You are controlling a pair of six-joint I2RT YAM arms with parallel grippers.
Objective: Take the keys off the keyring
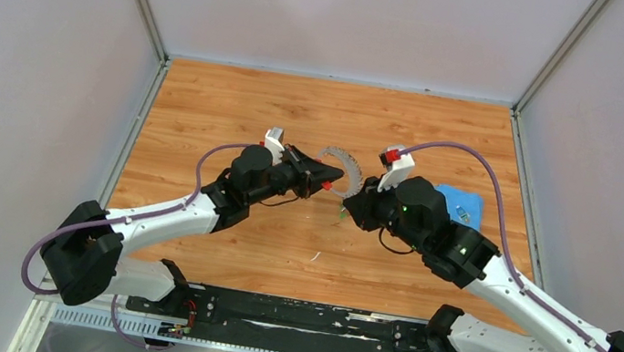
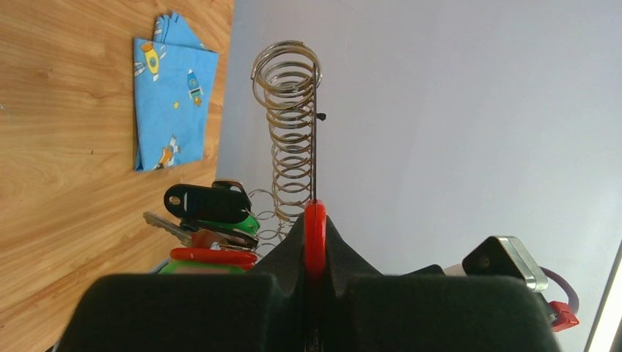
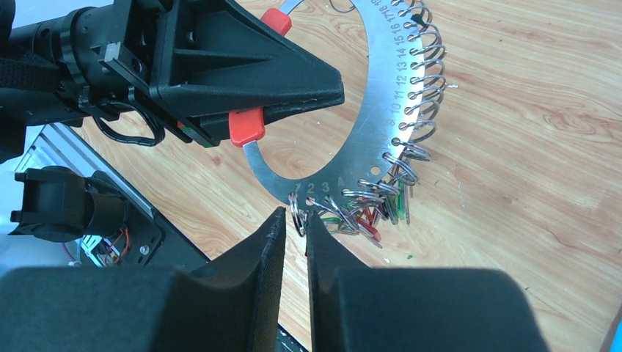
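The keyring (image 3: 381,95) is a flat silvery numbered arc with wire loops along its outer edge, held above the table (image 1: 236,101). My left gripper (image 2: 315,220) is shut on its red part (image 2: 315,238), seen in the right wrist view as a red tab (image 3: 246,126). The keys (image 3: 367,216), with green and red caps, hang bunched from small rings at the arc's low end (image 2: 209,235). My right gripper (image 3: 295,214) stands open by a narrow gap. Its fingertips are at the first small split ring (image 3: 295,211) on that end, and I cannot tell whether they touch it.
A folded blue cloth (image 1: 461,204) with rocket prints lies on the wooden table behind the right arm, also visible in the left wrist view (image 2: 172,95). White walls enclose the table on three sides. The black mounting rail (image 1: 298,317) runs along the near edge.
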